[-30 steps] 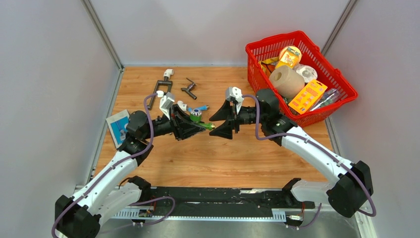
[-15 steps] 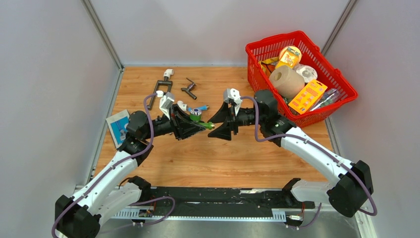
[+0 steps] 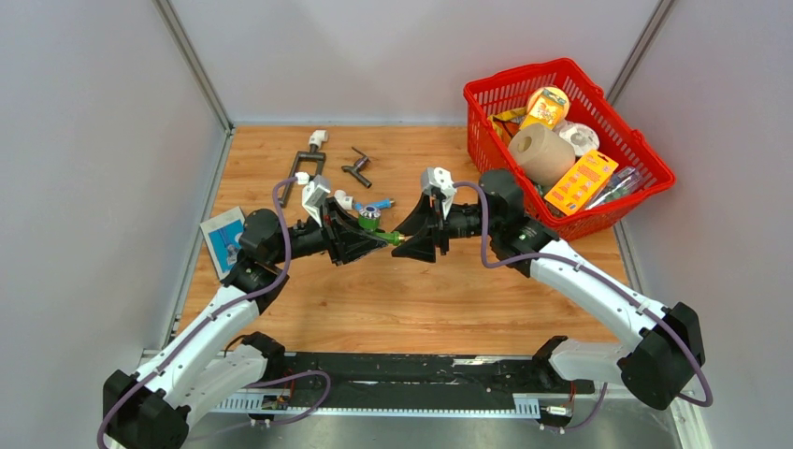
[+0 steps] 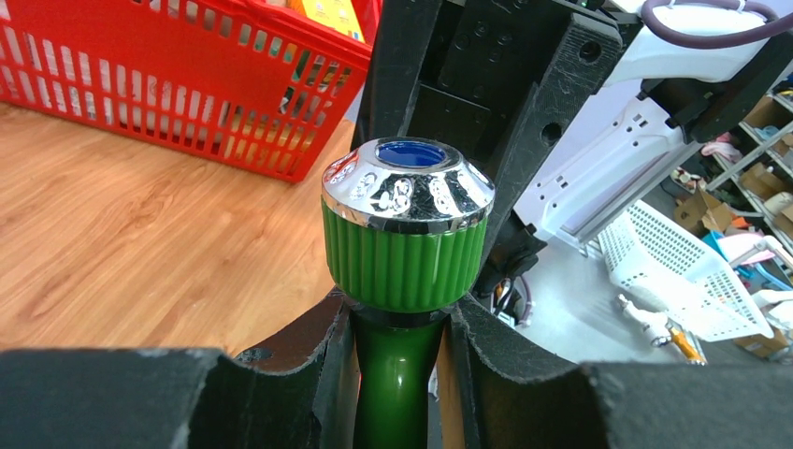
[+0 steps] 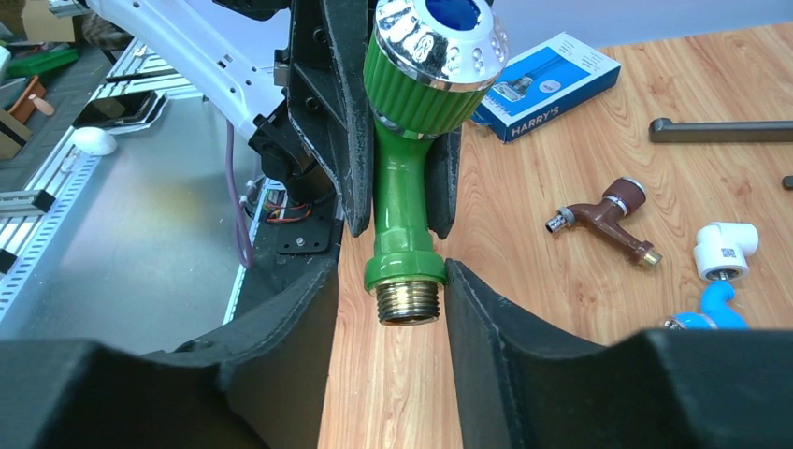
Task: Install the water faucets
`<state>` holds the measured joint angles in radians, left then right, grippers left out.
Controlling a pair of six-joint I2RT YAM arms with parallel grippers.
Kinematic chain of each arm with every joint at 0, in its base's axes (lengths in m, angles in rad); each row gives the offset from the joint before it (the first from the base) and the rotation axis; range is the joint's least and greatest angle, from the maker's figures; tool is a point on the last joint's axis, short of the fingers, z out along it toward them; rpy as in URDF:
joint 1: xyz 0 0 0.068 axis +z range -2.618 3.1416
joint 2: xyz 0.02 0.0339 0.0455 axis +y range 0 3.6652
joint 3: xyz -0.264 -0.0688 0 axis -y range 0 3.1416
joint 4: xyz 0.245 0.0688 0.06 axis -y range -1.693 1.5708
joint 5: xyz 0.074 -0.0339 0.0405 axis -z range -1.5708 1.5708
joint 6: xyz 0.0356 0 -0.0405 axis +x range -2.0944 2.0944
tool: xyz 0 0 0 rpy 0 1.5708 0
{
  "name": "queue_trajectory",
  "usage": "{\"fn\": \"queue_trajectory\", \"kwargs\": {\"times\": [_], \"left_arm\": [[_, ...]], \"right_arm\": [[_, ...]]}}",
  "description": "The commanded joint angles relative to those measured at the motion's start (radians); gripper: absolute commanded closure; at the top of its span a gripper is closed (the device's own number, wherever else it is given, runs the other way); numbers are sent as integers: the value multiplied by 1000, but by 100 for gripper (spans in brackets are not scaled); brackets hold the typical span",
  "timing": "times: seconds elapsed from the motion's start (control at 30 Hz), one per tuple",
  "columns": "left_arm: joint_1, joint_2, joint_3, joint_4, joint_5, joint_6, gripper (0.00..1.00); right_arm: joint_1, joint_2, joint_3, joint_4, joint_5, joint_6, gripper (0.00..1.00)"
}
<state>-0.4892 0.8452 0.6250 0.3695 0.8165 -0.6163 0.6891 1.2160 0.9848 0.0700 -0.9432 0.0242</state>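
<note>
My left gripper (image 3: 376,238) is shut on the green faucet (image 3: 391,238) and holds it above the table, brass threaded end toward the right arm. In the left wrist view its fingers (image 4: 318,346) clamp the green neck (image 4: 402,365) below the ribbed knob. My right gripper (image 3: 406,240) is open, its jaws either side of the threaded end (image 5: 408,299). The right finger is close against the collar and a gap shows on the left. The brown faucet (image 5: 603,217), the blue faucet (image 5: 706,309) and the dark grey faucet (image 3: 356,167) lie on the table.
A white elbow fitting (image 5: 728,251) lies by the blue faucet. A dark pipe frame with white fittings (image 3: 309,161) lies at the back left. A blue box (image 3: 224,241) lies at the left edge. A red basket (image 3: 524,77) of groceries stands at the back right.
My right gripper has barely moved but has begun to close, and its open jaws now sit around the green faucet's threaded end. The left gripper has kept its hold and barely moved.
</note>
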Motion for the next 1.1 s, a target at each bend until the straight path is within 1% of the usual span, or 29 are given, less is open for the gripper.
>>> {"fn": "queue_trajectory", "kwargs": {"times": [0.0,0.07,0.2,0.27,0.33,0.37,0.4,0.47,0.5,0.53,0.57,0.6,0.63,0.67,0.73,0.8,0.87,0.93,0.97,1.0,1.07], "left_arm": [[-3,-17,16,23,-4,26,100],[-3,-17,15,26,-1,21,100],[-6,-12,13,29,3,15,100],[-8,-8,13,22,7,16,100],[-8,-3,21,6,10,4,100],[-6,2,28,-3,21,1,97],[-8,9,33,-7,26,-3,90],[-5,18,47,-27,41,0,79],[-6,22,59,-50,44,12,75],[-6,22,65,-66,47,24,67],[-5,23,82,-104,55,51,63],[-6,25,90,-148,58,64,54],[-5,25,110,-167,64,91,50],[-6,25,117,-213,69,105,44],[-5,26,139,-257,81,139,39],[-5,29,154,-297,95,162,36],[-3,32,160,-308,104,170,37],[-5,31,156,-305,107,173,40],[-3,29,153,-305,108,174,45],[-5,28,153,-305,107,174,45],[-3,26,153,-302,110,176,50]], "right_arm": [[9,-3,37,30,-3,6,54],[10,2,38,31,0,6,55],[12,13,40,31,3,8,63],[12,14,43,31,6,6,77],[12,14,43,24,14,-4,96],[12,13,45,16,17,-13,100],[12,13,48,4,20,-18,100],[12,14,57,-25,23,-48,100],[12,14,63,-41,23,-58,100],[10,14,66,-53,20,-67,100],[10,14,71,-65,20,-75,100],[12,16,74,-67,17,-84,100],[10,14,78,-102,17,-92,100],[10,16,80,-110,18,-96,100],[10,17,83,-121,12,-102,100],[10,20,86,-122,11,-104,100],[10,23,89,-121,14,-102,100],[10,25,92,-124,14,-104,100],[10,27,94,-122,14,-104,100],[10,28,95,-125,14,-106,100],[10,30,97,-128,14,-106,100]]}}
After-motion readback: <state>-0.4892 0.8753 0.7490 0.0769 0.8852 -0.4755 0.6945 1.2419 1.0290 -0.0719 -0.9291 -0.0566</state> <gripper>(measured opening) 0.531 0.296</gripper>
